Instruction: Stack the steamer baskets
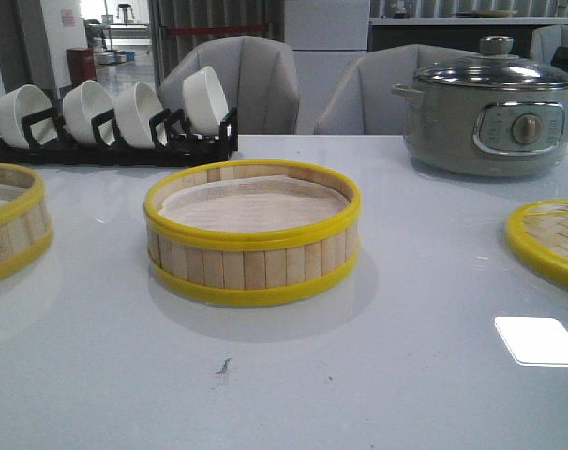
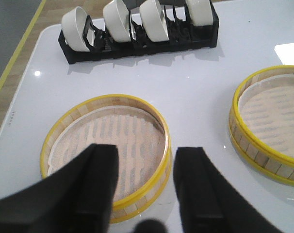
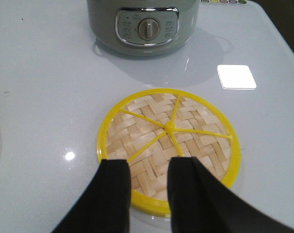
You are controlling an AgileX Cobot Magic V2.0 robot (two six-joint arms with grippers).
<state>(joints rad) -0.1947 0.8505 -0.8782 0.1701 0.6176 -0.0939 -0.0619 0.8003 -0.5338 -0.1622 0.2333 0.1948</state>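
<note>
One steamer basket (image 1: 252, 234) with wood slat walls, yellow bands and a pale liner sits at the table's middle; it also shows in the left wrist view (image 2: 270, 128). The second steamer basket (image 1: 10, 220) sits at the left edge of the front view. In the left wrist view this basket (image 2: 106, 145) lies below my left gripper (image 2: 144, 158), which is open and empty, its jaws either side of the basket's near wall. My right gripper (image 3: 149, 167) is open and empty above the near rim of the woven lid (image 3: 169, 145). Neither gripper shows in the front view.
A black rack of white bowls (image 1: 115, 117) stands at the back left. A grey electric pot (image 1: 490, 108) with a glass lid stands at the back right. The woven lid (image 1: 551, 239) lies at the right edge. Grey chairs stand behind the table.
</note>
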